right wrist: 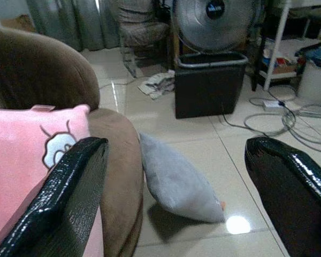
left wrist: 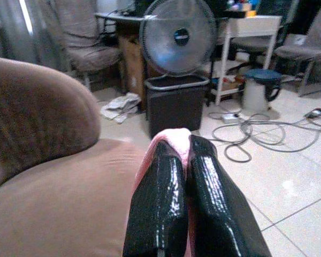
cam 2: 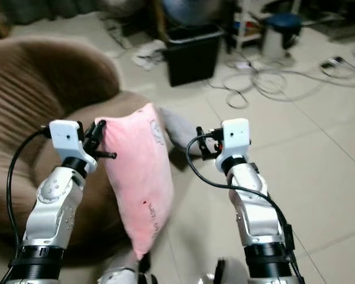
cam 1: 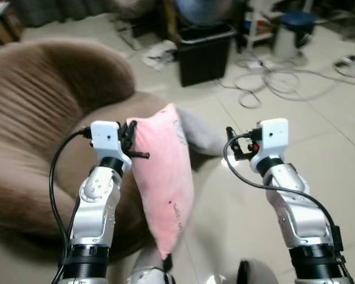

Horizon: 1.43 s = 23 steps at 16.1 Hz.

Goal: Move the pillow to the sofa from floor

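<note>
Left gripper (cam 1: 132, 140) pinching pink pillow (cam 1: 163, 177), lifted off floor beside sofa (cam 1: 35, 118); right gripper (right wrist: 176, 176) spread; drop on seat left

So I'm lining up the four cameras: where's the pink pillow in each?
Left eye: pillow at centre, hanging from the left gripper.
Right eye: left of centre.
Left wrist: a pink edge pinched between the fingers.
Right wrist: lower left.
Shared landmark: black bin.
</note>
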### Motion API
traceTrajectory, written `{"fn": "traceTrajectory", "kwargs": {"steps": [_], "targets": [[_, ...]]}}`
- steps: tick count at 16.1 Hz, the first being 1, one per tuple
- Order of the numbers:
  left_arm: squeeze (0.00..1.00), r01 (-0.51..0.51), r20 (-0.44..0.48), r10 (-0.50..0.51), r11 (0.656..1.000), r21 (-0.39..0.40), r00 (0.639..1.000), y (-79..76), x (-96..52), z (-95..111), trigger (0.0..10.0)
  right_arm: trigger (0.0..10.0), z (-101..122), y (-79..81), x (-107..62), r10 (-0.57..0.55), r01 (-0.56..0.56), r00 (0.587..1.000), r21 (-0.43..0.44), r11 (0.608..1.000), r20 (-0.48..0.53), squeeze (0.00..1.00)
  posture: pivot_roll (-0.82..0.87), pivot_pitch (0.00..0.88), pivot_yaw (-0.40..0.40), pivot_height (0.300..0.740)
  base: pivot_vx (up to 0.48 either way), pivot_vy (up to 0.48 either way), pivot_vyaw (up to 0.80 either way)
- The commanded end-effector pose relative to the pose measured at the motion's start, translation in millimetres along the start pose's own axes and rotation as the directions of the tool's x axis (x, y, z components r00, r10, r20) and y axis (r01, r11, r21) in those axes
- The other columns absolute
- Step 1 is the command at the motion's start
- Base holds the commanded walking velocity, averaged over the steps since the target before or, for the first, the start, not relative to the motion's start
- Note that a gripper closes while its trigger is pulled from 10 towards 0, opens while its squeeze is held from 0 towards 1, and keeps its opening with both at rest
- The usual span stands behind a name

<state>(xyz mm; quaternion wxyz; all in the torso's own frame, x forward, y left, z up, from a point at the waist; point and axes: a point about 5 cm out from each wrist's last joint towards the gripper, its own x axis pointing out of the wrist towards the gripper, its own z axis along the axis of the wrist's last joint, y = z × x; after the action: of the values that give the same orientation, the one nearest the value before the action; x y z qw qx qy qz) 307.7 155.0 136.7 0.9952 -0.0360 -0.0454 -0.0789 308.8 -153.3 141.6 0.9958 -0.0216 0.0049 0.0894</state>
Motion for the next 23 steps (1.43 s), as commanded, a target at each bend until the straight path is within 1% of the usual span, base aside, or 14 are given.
{"fn": "traceTrajectory", "kwargs": {"steps": [1, 2, 3, 4, 5, 6, 8, 10, 12, 14, 16, 17, 18, 23], "targets": [[0.0, 0.009, 0.053, -0.01, 1.0, 0.005, 0.999, -3.2, 2.5, 12, 10.0, 10.0, 3, -1.8, 2.8, 0.002, -0.002, 1.0, 0.008, 1.0, 0.016, 0.0, 0.0, 0.0, 0.111, 0.717, 0.0, 0.0, 0.0], [0.0, 0.015, 0.048, -0.015, 1.0, 0.009, 0.999, -6.4, 3.7, 12, 10.0, 10.0, 5, -3.9, 3.7, -0.007, 0.007, 1.0, 0.006, 1.0, 0.021, 0.0, 0.0, 0.0, 0.11, 0.722, 0.0, 0.0, 0.0], [0.0, 0.039, 0.027, -0.042, 0.996, 0.08, 0.999, -12.9, 8.0, 13, 10.0, 10.0, 14, -5.6, 7.1, -0.015, 0.014, 0.999, 0.018, 1.0, 0.043, 0.0, 0.0, 0.0, 0.108, 0.737, 0.0, 0.0, 0.0], [0.0, 0.036, 0.035, -0.04, 0.995, 0.097, 0.999, -13.9, 9.2, 13, 10.0, 10.0, 16, -5.0, 8.1, -0.006, 0.005, 0.999, 0.004, 1.0, 0.052, 0.0, -0.01, 0.0, 0.104, 0.74, 0.0, 0.0, 0.0], [0.0, 0.023, 0.048, -0.026, 0.997, 0.076, 0.999, -14.0, 10.3, 16, 10.0, 10.0, 21, -4.4, 9.5, 0.002, -0.002, 0.998, -0.002, 1.0, 0.059, 0.0, 0.01, 0.0, 0.083, 0.74, 0.0, 0.0, 0.0], [0.0, 0.016, 0.06, -0.021, 0.997, 0.079, 0.998, -14.5, 10.5, 19, 10.0, 10.0, 24, -4.2, 10.4, 0.013, -0.012, 0.998, -0.004, 1.0, 0.064, 0.0, 0.02, 0.0, 0.066, 0.74, 0.0, 0.0, 0.0], [0.0, -0.008, 0.074, 0.0, 0.995, 0.1, 0.997, -12.9, 7.0, 22, 10.0, 10.0, 30, -1.2, 13.2, 0.045, -0.044, 0.996, -0.016, 0.999, 0.071, 0.0, 0.04, 0.0, 0.03, 0.74, 0.0, 0.0, 0.0], [0.0, -0.022, 0.079, 0.011, 0.991, 0.131, 0.997, -12.0, 4.7, 23, 10.0, 10.0, 33, 1.8, 15.9, 0.07, -0.069, 0.995, -0.021, 0.997, 0.072, 0.0, 0.05, 0.0, 0.022, 0.74, 0.0, 0.0, 0.0], [0.0, -0.004, 0.073, -0.006, 0.99, 0.144, 0.997, -15.3, 4.0, 24, 10.0, 10.0, 25, 4.4, 17.0, 0.061, -0.062, 0.997, 0.018, 0.998, 0.045, 0.0, 0.06, 0.0, 0.022, 0.74, 0.0, -0.338, 0.0], [0.0, -0.001, 0.073, -0.01, 0.989, 0.15, 0.997, -16.4, 4.8, 27, 10.0, 10.0, 19, 8.3, 13.0, 0.048, -0.049, 0.998, 0.028, 0.998, 0.032, 0.0, 0.06, 0.0, 0.029, 0.74, 0.0, -0.467, 0.0], [0.0, 0.0, 0.072, -0.011, 0.989, 0.151, 0.997, -18.9, 5.7, 28, 10.0, 10.0, 14, 6.3, 9.5, 0.035, -0.036, 0.999, 0.052, 0.998, 0.017, 0.0, 0.06, 0.0, 0.029, 0.74, 0.0, -0.48, 0.0], [0.0, -0.001, 0.07, -0.01, 0.989, 0.149, 0.997, -19.1, 5.9, 27, 10.0, 10.0, 13, 6.0, 9.2, 0.034, -0.035, 0.999, 0.053, 0.998, 0.015, 0.0, 0.06, 0.0, 0.029, 0.74, 0.0, -0.48, 0.0], [0.0, -0.003, 0.066, -0.007, 0.989, 0.148, 0.998, -19.2, 5.9, 27, 10.0, 10.0, 13, 6.3, 9.1, 0.035, -0.035, 0.999, 0.025, 0.999, 0.013, 0.0, 0.06, 0.0, 0.028, 0.74, 0.0, -0.48, 0.0], [0.0, -0.007, 0.064, -0.003, 0.988, 0.154, 0.998, -18.5, 7.8, 29, 10.0, 10.0, 12, 6.9, 12.5, 0.021, -0.021, 1.0, 0.045, 0.999, 0.012, 0.0, 0.07, 0.0, 0.036, 0.74, 0.0, -0.48, 0.78]]}}
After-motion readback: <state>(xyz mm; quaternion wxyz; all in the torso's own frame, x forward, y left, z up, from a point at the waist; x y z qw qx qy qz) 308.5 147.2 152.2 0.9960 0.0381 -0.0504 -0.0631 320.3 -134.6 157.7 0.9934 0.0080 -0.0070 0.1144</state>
